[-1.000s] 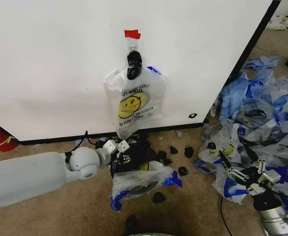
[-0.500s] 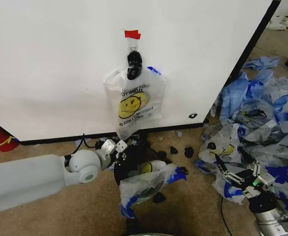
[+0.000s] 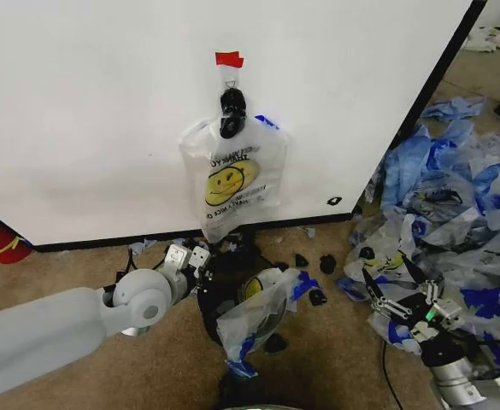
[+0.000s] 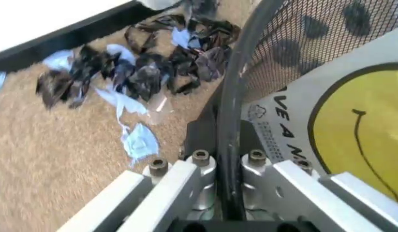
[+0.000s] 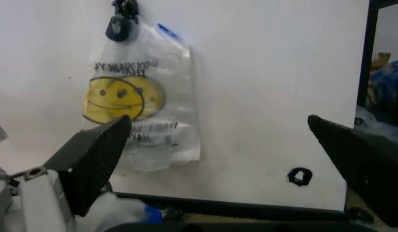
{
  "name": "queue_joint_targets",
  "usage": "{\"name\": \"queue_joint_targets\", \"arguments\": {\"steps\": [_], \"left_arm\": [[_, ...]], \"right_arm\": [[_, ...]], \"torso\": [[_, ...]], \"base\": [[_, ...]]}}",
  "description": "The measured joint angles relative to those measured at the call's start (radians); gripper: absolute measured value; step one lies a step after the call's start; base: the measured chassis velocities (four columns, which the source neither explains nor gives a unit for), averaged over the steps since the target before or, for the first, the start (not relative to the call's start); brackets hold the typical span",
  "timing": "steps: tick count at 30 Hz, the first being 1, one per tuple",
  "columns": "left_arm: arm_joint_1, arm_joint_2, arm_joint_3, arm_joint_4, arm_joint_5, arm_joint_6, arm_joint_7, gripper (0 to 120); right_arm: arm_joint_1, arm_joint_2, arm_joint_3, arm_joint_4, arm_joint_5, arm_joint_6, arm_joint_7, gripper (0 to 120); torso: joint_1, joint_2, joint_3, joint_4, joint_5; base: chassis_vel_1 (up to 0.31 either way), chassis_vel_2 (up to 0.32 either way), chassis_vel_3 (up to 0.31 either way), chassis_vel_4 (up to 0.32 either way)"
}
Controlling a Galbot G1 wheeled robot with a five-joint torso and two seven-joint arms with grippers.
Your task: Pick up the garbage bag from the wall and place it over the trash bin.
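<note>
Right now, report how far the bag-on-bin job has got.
Done: a smiley bag already drapes the trash bin.
In hand: the left gripper is shut on the bin's rim, tipping it.
Left: the garbage bag hangs on the wall; the right gripper waits open, apart.

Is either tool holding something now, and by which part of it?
The left tool grips the bin by its rim. The right tool is open, holding nothing.

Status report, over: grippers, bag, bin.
Left gripper shut on trash bin rim, tipped. Right gripper open, raised, facing the wall. Garbage bag hangs on wall.
</note>
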Motion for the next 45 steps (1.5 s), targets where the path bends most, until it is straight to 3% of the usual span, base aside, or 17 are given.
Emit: {"name": "queue_joint_targets", "arguments": {"steps": [9,11,15,22,33,45], "left_arm": [[0.175,0.026,-0.222,-0.091,-0.207,-0.026,-0.131,0],[0.251,0.032,-0.311,-0.118,-0.234,-0.051,-0.159,0],[0.425,0.027,-0.502,-0.148,-0.238,-0.08,-0.175,0],[0.639,0.002,-0.66,-0.162,-0.188,-0.118,-0.196,0],[0.695,-0.074,-0.679,-0.209,-0.182,-0.233,-0.392,0],[0.744,-0.109,-0.659,-0.194,-0.101,-0.312,-0.461,0]], "right_arm": [[0.017,-0.006,-0.018,-0.008,0.002,-0.001,-0.001,100],[0.021,-0.006,-0.023,-0.008,0.002,-0.002,0.0,100],[0.027,-0.007,-0.033,-0.013,0.002,-0.003,0.0,100],[0.036,-0.023,-0.04,-0.018,0.003,-0.006,0.0,100],[0.052,-0.026,-0.06,-0.038,0.003,-0.004,-0.006,100],[0.104,-0.047,-0.092,-0.051,0.004,-0.01,-0.001,100]], "torso": [[0.0,0.0,0.0,-0.0001,0.0],[0.0,0.0,0.0,0.0,0.0001],[0.0,0.0,0.0,0.0,0.0],[0.0,0.0,0.0,0.0003,0.0002],[0.0,0.0,0.0,-0.0003,0.0001],[0.0,0.0,0.0,0.0,-0.0003]], "base": [[0.0,0.0,0.0,0.0],[0.0,0.0,0.0,0.0],[0.0,0.0,0.0,0.0],[0.0,0.0,0.0,0.0],[0.0,0.0,0.0,0.0],[0.0,0.0,0.0,0.0]]}}
